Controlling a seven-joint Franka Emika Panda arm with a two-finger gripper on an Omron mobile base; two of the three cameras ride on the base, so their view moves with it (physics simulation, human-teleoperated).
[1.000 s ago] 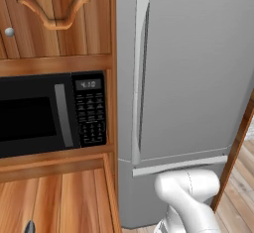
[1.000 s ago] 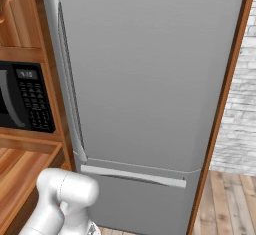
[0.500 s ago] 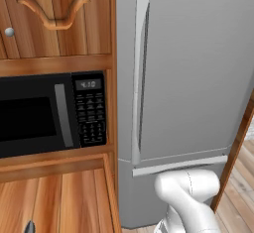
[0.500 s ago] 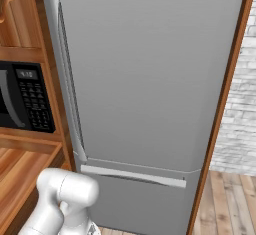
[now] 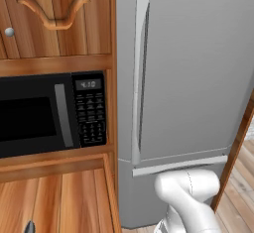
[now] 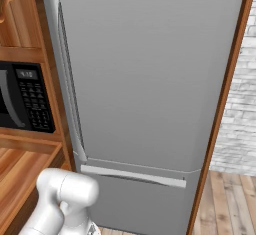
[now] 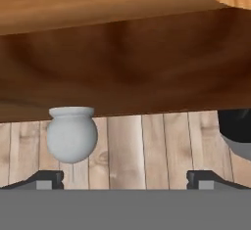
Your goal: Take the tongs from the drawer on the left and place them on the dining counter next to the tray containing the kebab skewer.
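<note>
In the hand view my gripper [image 7: 125, 182] is open, its two dark fingertips [image 7: 46, 179] wide apart with nothing between them. Just beyond the left fingertip sits a small round silver knob [image 7: 72, 133] on the warm-brown wooden front of the drawer [image 7: 127, 67], which spans the upper part of that view. Pale floor planks show below the wood. My arm's white elbow [image 5: 186, 192] bends low in front of the fridge. The tongs are hidden; the dining counter, the tray and the kebab skewer are out of view.
A tall grey fridge [image 5: 198, 68] stands straight ahead, with a black microwave [image 5: 44, 115] set in wooden cabinetry to its left and arched-trim cabinet doors [image 5: 54, 9] above. A dark rounded object [image 7: 238, 131] sits at the right edge of the hand view. A brick wall [image 6: 240, 114] lies at the right.
</note>
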